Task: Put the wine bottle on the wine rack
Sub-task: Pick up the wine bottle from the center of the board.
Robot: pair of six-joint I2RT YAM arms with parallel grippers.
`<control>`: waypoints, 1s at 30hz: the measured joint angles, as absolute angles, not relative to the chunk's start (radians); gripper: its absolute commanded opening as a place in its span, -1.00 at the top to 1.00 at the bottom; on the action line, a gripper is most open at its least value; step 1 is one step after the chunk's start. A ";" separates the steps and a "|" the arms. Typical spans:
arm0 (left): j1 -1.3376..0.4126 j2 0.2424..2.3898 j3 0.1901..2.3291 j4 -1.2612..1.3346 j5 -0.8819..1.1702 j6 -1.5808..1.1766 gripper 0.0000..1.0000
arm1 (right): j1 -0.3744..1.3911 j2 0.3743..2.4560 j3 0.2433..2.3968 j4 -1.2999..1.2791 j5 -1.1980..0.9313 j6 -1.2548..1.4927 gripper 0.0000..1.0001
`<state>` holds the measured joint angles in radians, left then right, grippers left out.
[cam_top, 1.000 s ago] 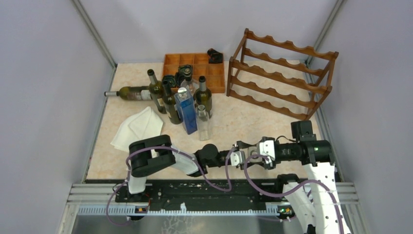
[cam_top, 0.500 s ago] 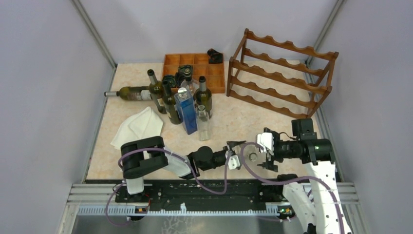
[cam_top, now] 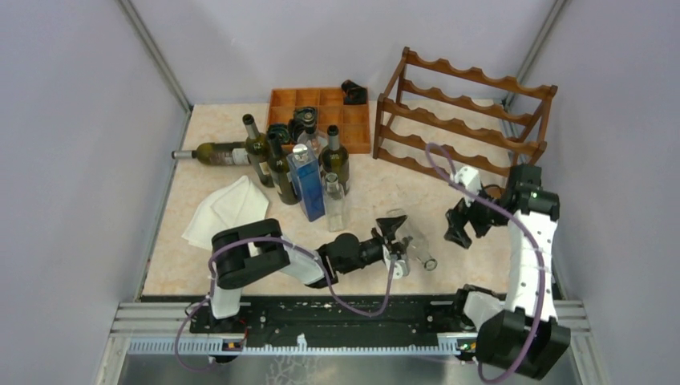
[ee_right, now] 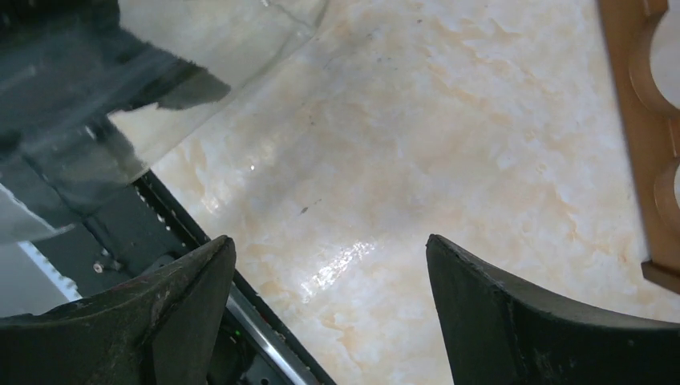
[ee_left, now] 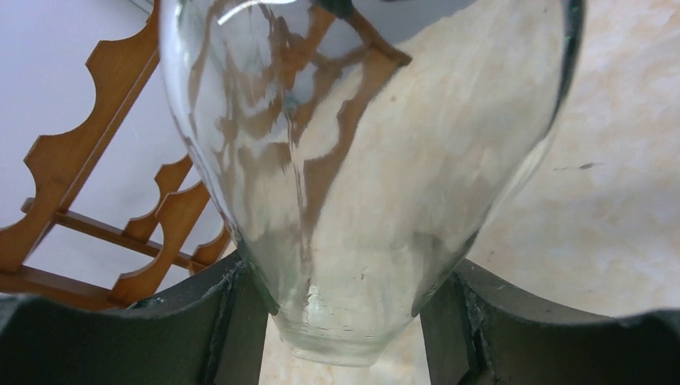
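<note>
Now the right gripper (cam_top: pixel 459 227) has left the spot at lower centre where, a second ago, it stood nose to nose with the left gripper (cam_top: pixel 395 243). It has swung up to the right of the frame and hangs just in front of the lowest rail of the reddish-brown wooden wine rack (cam_top: pixel 461 126). Its black fingers (ee_right: pixel 513 321) are spread wide, with only the beige marbled tabletop (ee_right: pixel 417 160) between them.

The left gripper has reached a little toward the back of the table and alone holds the clear glass wine bottle (cam_top: pixel 413 247). The bottle lies tilted at lower centre of the top view, well short of the rack; whether it touches the tabletop I cannot tell. In the left wrist view the glass fills the gap between the two dark fingers (ee_left: pixel 228 321), and both press against it. The rest has stayed put.

Counted:
- one rack, at upper right
- one flat orange-brown compartment tray (cam_top: pixel 277 100), at top centre, holding a few black items too small to make out
- one crumpled white cloth (cam_top: pixel 228 208), at left
- four dark green glass bottles (cam_top: pixel 277 172), three upright and one lying at far left
- one tall blue rectangular bottle (cam_top: pixel 306 184)
- one small clear upright bottle (cam_top: pixel 335 204)
- the one clear bottle in the grip
</note>
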<state>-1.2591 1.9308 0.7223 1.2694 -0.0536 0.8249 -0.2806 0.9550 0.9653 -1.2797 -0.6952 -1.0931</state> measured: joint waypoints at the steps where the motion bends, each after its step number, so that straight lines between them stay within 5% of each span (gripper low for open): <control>1: -1.257 1.942 0.733 1.266 -0.053 0.842 1.00 | -0.293 0.986 0.985 -1.272 -0.694 -1.063 -0.74; 12: -1.226 2.038 0.828 1.203 -0.060 1.053 1.00 | -0.287 1.200 1.329 -1.392 -0.815 -0.779 -0.80; 20: -1.217 2.072 0.926 1.095 -0.110 1.172 1.00 | -0.028 1.180 1.285 -1.451 -0.707 -0.686 -0.80; 30: -1.212 2.088 1.013 1.031 -0.200 1.220 1.00 | -0.013 1.174 1.184 -1.381 -0.510 -0.601 -0.63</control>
